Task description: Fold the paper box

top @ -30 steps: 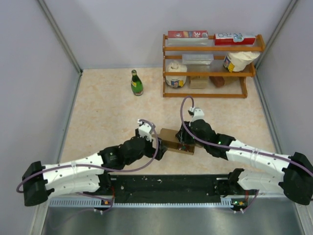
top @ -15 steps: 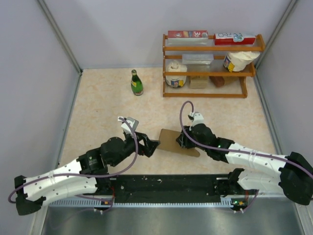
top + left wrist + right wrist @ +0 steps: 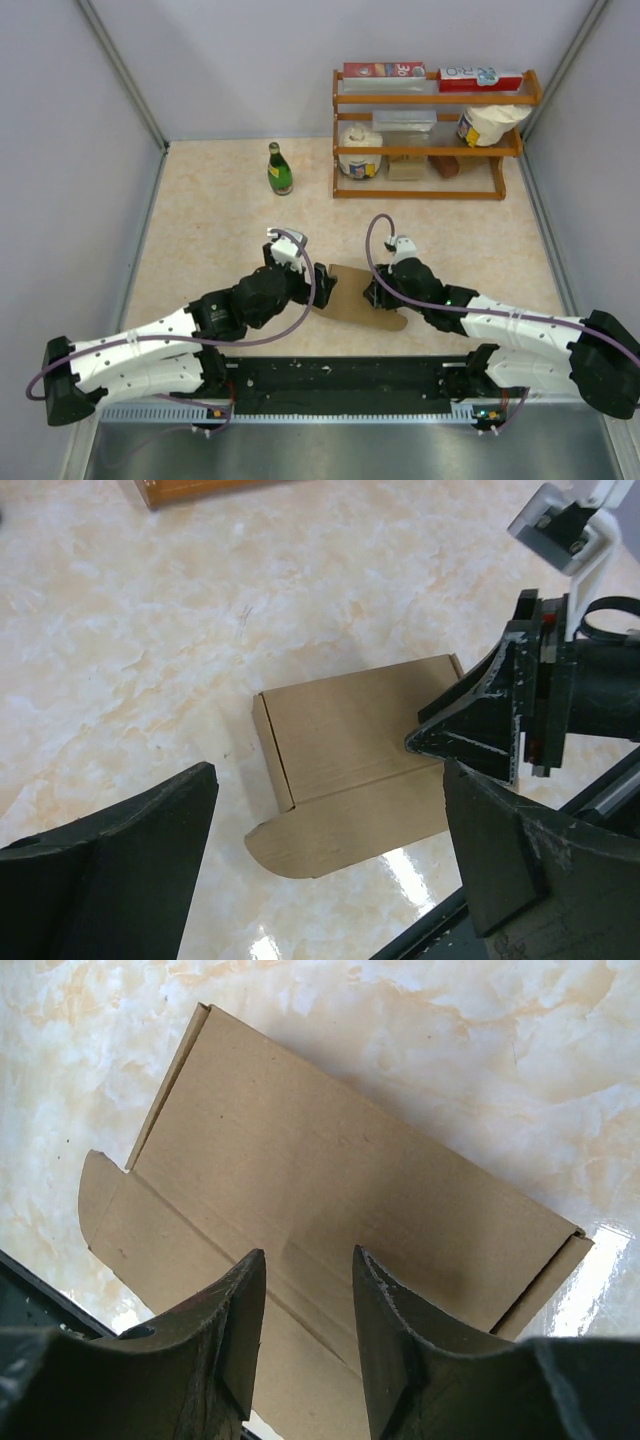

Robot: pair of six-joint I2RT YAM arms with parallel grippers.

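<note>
Paper box: brown cardboard, side walls up, lid closed over, near-centre of table, rounded flap toward near edge. Right gripper: narrow gap, tips on panel. Left gripper: wide, empty, just beside. Step judged: setting up flap fold; next, left must pinch flap. Beyond: bottle, rack.

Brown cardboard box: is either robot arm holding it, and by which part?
Apparently not held. The left tool gapes open near the closed brown cardboard box; the right tool has its fingers apart, tips over the lid.
</note>
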